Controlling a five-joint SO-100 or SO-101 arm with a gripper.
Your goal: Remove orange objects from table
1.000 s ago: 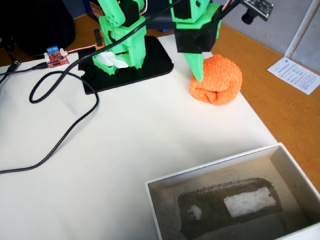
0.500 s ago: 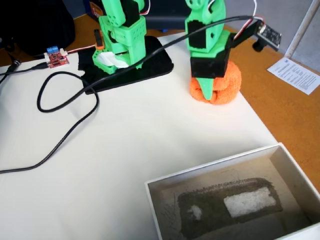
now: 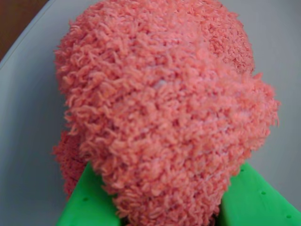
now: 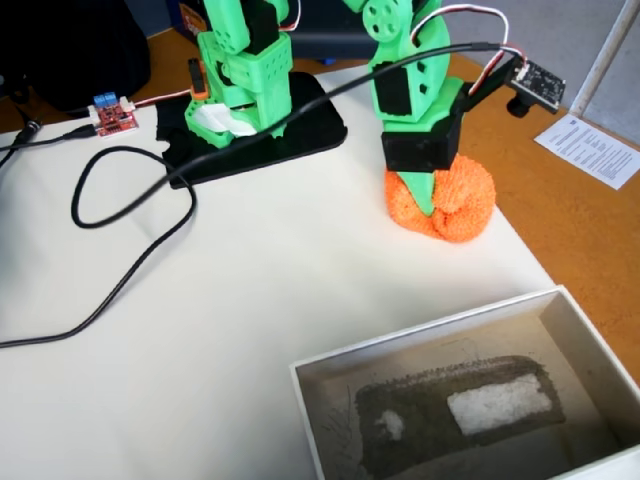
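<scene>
The green gripper [image 4: 432, 205] closes its fingers [image 3: 87, 200] around the orange terry-cloth ball [image 4: 450, 203], which rests on the white table [image 4: 250, 290]. Nearer the camera than the gripper in the fixed view, a white-walled box [image 4: 590, 335] holds a dark pad [image 4: 420, 420] bearing white patches.

Open table [image 4: 250, 290] between black cable [image 4: 130, 260] and white box [image 4: 440, 350].

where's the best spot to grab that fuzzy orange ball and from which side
Grip the orange ball across its rounded middle, coming straight down from above. It sits on the white table near the right edge in the fixed view, soft and squashable, so it should compress between the fingers. The green gripper is already down over it with a finger on either side in the wrist view; whether it has closed is unclear.
</scene>
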